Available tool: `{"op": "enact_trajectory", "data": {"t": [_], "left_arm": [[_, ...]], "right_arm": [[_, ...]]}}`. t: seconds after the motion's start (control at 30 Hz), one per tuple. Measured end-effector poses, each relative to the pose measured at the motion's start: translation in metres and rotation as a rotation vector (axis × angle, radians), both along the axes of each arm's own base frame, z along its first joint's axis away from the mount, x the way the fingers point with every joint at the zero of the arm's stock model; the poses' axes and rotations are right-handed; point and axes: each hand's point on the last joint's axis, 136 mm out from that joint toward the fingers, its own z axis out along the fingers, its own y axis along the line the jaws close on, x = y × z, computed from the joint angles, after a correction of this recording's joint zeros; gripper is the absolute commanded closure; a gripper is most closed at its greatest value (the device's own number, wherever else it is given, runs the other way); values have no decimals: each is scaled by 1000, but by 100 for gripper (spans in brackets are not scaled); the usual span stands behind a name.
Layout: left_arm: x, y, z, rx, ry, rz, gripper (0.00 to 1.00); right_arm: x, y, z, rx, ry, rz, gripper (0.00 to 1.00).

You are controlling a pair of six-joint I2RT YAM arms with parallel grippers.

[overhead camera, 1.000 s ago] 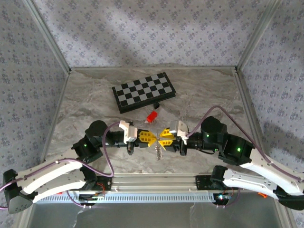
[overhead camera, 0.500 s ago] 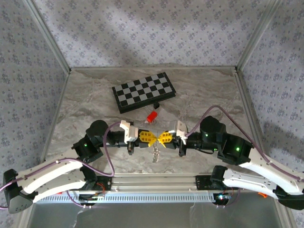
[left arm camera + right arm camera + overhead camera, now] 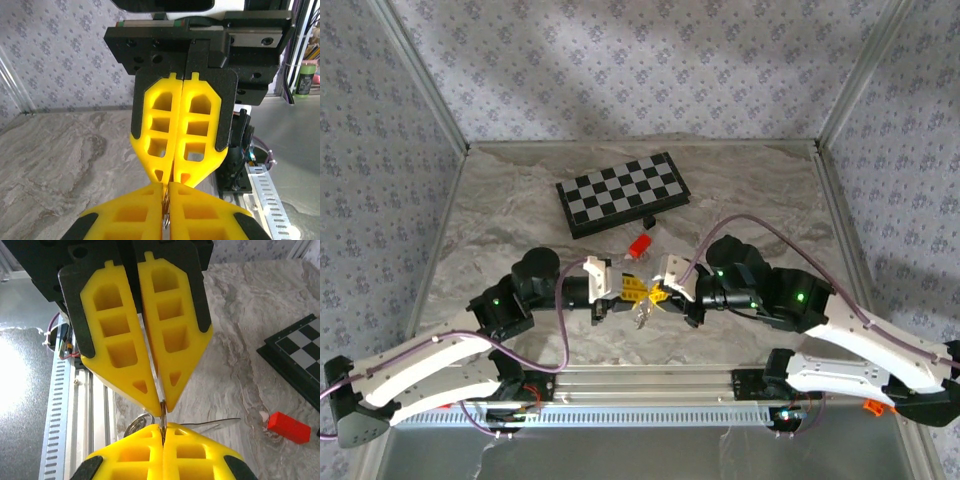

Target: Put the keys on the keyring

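Observation:
My left gripper (image 3: pixel 632 291) and right gripper (image 3: pixel 658 295) meet tip to tip high over the table's front middle. The keys (image 3: pixel 642 316) hang in a small silvery bunch under the two tips. In the left wrist view my left gripper (image 3: pixel 166 186) is slightly open around a thin double wire, the keyring (image 3: pixel 166 210), seen edge-on. In the right wrist view my right gripper (image 3: pixel 162 427) is shut on a thin metal edge (image 3: pixel 162 419), which looks like a key. Behind it, a silvery loop (image 3: pixel 136 423) sticks out to the left and a key blade (image 3: pixel 220 424) to the right.
The black-and-white chessboard (image 3: pixel 623 193) lies at the back of the marbled table (image 3: pixel 500 210). A small red piece (image 3: pixel 640 245) sits just behind the grippers. The aluminium rail (image 3: pixel 650 385) with the arm bases runs along the near edge.
Both grippers have moved in until their tips meet, and the right arm has swung left. The right jaws have closed, and the hanging keys have drifted left and nearer the tips.

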Motion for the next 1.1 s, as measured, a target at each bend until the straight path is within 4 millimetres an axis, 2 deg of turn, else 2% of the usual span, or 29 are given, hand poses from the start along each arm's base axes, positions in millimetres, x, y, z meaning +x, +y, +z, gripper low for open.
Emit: {"op": "enact_trajectory", "data": {"t": [0.17, 0.37, 0.77, 0.87, 0.97, 1.1], "left_arm": [[0, -2, -6, 21, 2, -6, 82], [-1, -3, -13, 46, 16, -13, 87], [-2, -5, -18, 66, 29, -20, 85], [-1, -6, -20, 73, 33, -21, 87], [-2, -6, -22, 79, 34, -29, 100], [-3, -6, -22, 81, 33, -33, 100]], "right_arm": [[-2, -2, -4, -17, 8, 2, 100], [-3, -3, -7, -30, 16, 4, 100], [-3, -4, -10, -43, 23, 5, 100], [-3, -3, -11, -46, 24, 5, 100], [-3, -3, -13, -52, 27, 4, 100], [-3, -4, -13, -55, 29, 4, 100]]}}
